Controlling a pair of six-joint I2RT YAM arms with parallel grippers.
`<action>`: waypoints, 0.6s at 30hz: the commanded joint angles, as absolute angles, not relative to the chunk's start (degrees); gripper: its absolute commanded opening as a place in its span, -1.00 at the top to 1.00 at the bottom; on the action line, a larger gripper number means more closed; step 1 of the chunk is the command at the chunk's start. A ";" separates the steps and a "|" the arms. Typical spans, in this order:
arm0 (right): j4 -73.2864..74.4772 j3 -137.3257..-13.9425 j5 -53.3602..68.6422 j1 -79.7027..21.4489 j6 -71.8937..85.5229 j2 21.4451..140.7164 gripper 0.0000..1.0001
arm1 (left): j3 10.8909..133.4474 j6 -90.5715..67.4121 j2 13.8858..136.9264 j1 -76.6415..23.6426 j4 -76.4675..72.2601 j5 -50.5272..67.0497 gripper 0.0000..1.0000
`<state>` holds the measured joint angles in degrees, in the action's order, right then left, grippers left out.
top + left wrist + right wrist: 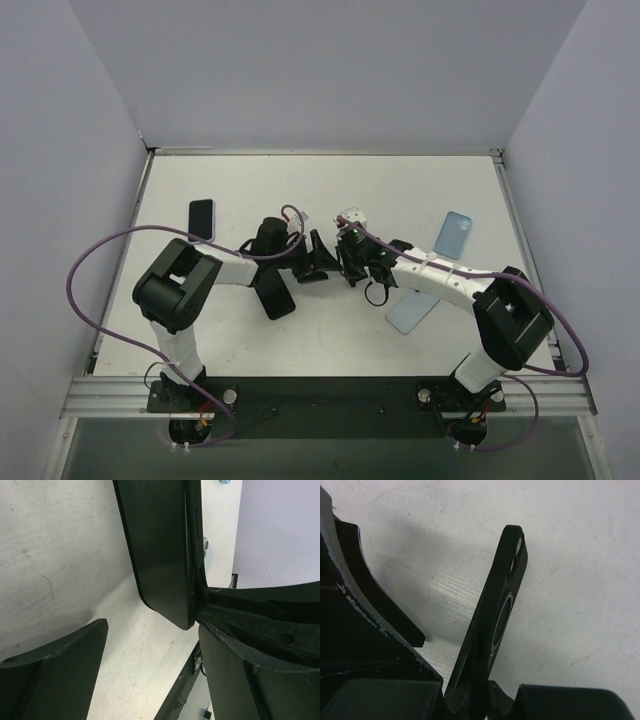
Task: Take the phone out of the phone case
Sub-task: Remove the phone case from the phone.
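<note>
Table (pixel 400 185): white, walled on three sides, with bare surface from the grippers to the far edge.
Right gripper (pixel 351 264): mid-table, fingers narrow, pinching the near end of the black phone case (pixel 495 615). The case stands tilted on edge above the tabletop, camera cut-out and ring showing. Contents: cannot tell.
Left gripper (pixel 317 258): fingers wide, one touching the case's corner, the other well apart.
Black slab (pixel 276 294): flat under the left forearm.
Dark handset (pixel 202 218): far left, flat.
Blue case (pixel 455 235): far right, flat.
Pale blue slab (pixel 411 313): partly under the right arm.
</note>
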<state>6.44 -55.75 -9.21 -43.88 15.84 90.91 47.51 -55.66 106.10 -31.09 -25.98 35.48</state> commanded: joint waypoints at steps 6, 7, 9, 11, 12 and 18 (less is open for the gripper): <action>3.17 -53.44 -0.35 -42.01 18.63 93.51 1.00 | 50.27 -52.30 108.37 -32.43 -26.54 36.04 -0.62; 2.90 -53.44 1.13 -42.01 18.63 93.95 1.00 | 50.45 -52.21 108.46 -32.61 -26.28 35.95 -0.62; 2.64 -53.44 1.67 -41.84 18.98 94.04 1.00 | 50.80 -52.29 108.72 -32.70 -26.10 35.60 -0.61; 2.29 -53.17 2.63 -41.49 19.42 94.13 1.00 | 51.24 -52.29 108.90 -32.78 -25.84 35.16 -0.59; 2.02 -53.00 2.90 -41.31 19.68 94.13 1.00 | 51.33 -52.29 108.98 -32.87 -25.49 34.98 -0.57; 1.23 -52.56 6.41 -39.99 20.30 94.13 1.00 | 55.18 -48.44 109.16 -34.10 -17.96 31.12 -0.46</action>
